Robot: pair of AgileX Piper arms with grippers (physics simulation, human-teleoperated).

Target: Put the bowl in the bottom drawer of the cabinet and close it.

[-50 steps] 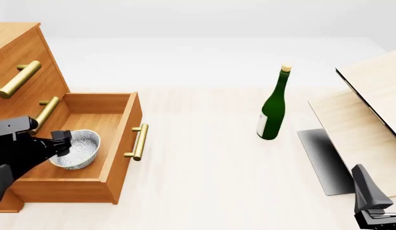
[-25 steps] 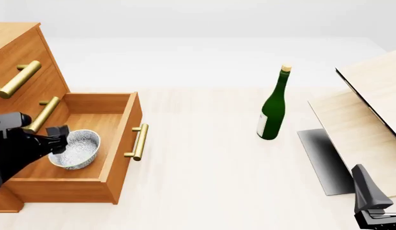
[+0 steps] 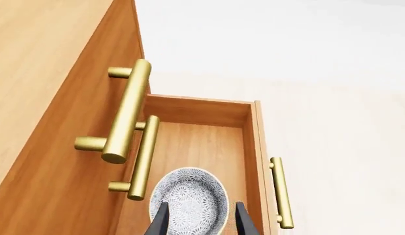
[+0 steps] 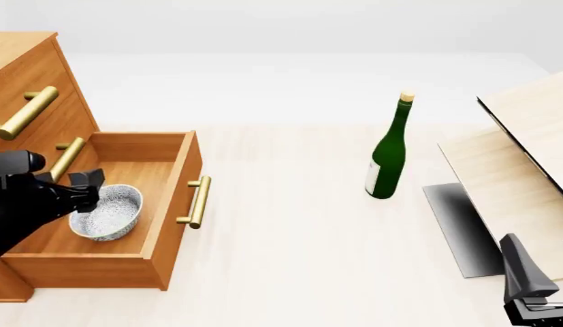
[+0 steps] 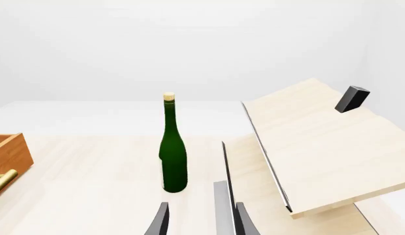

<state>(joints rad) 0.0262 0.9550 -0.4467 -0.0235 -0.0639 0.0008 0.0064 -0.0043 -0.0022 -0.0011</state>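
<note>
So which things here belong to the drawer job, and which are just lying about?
Job: bowl, sitting in the open bottom drawer of the cabinet; left hand above it.
Lying about: green bottle, pale wood boards, idle right hand.

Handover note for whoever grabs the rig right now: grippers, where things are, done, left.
Left gripper: open, empty, just above the bowl.
Right gripper: open, empty, parked at the table's near right, facing the bottle.
Bowl: upright inside the bottom drawer, which is pulled fully out of the cabinet.
Done: bowl is in the drawer.
Left: clear the left arm, then push the drawer shut, probably at its front by the handle.
</note>
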